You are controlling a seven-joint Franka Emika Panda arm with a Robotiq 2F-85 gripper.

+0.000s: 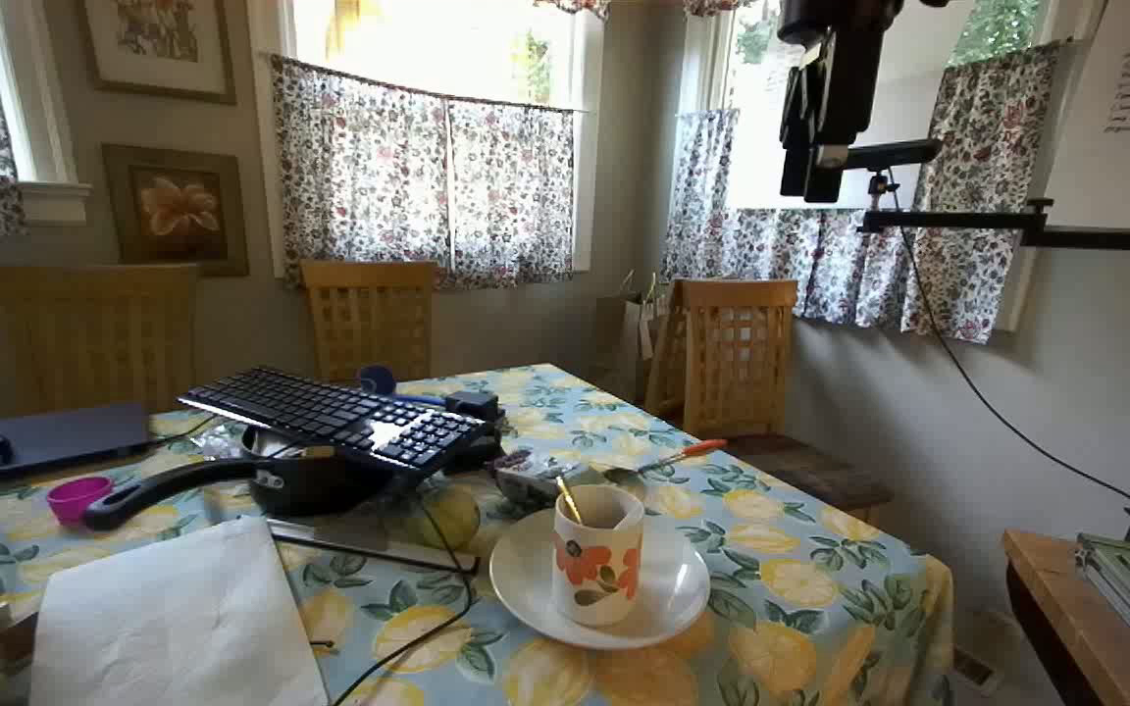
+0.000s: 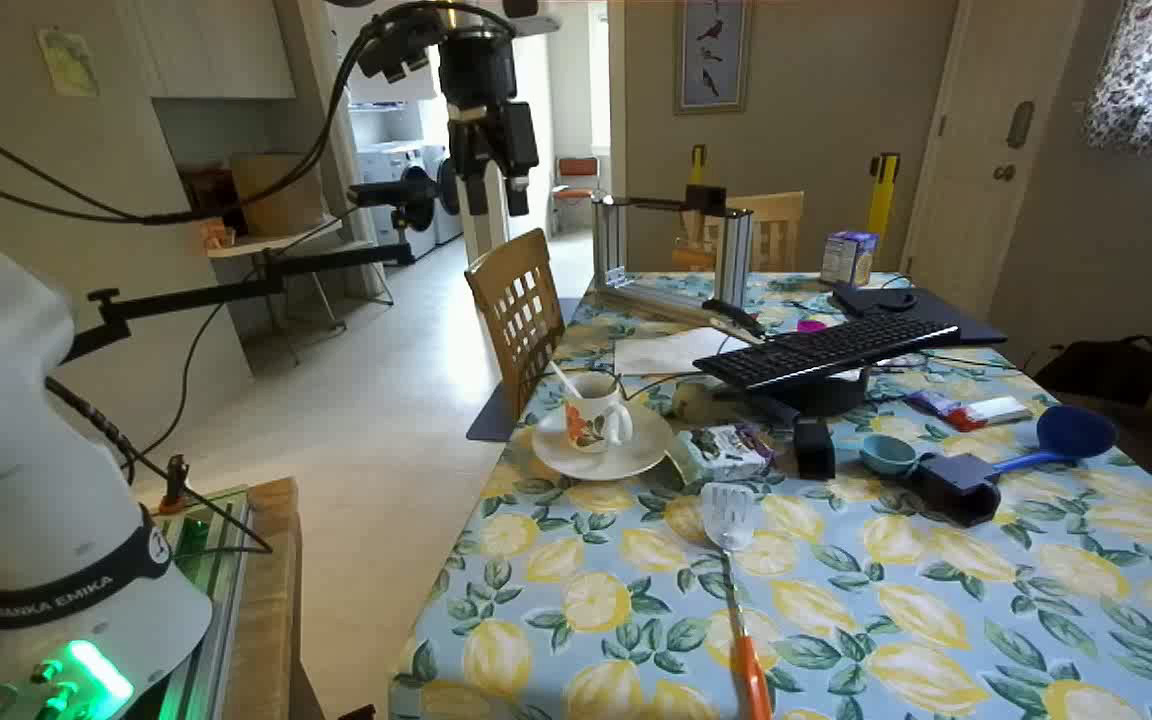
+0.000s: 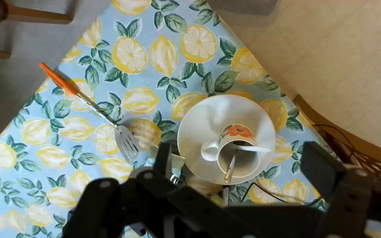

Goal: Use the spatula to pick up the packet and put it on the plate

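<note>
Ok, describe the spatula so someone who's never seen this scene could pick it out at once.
In the wrist view, start from the lemon-print tablecloth and find the round white plate with the flowered cup on it. The spatula lies left of that plate. Its bright orange handle, thin shaft and slotted blade set it apart from both.

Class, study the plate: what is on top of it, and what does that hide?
On the plate stands the flowered cup, a white utensil and a gold-ended one leaning out of it. The patch of plate beneath the cup is covered.
</note>
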